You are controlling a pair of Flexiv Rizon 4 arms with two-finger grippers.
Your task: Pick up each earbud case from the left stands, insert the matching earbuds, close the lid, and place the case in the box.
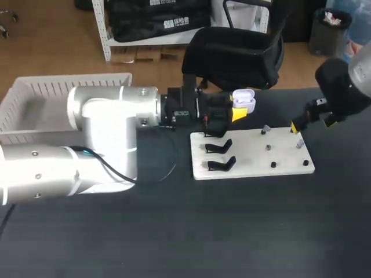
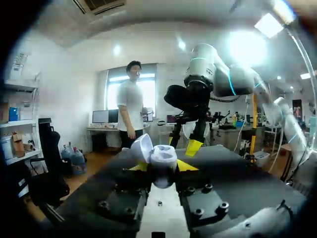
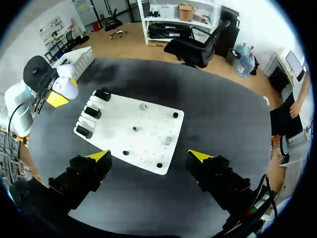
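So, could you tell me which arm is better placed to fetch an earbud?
Right, probably: the right gripper hovers open over the earbuds on the board, while the left gripper is shut on the case.

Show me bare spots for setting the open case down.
Free: the black tabletop nearside of the white peg board, and right of it. Crowded: left of the board, under my left arm; its far right corner, by the open right claw.
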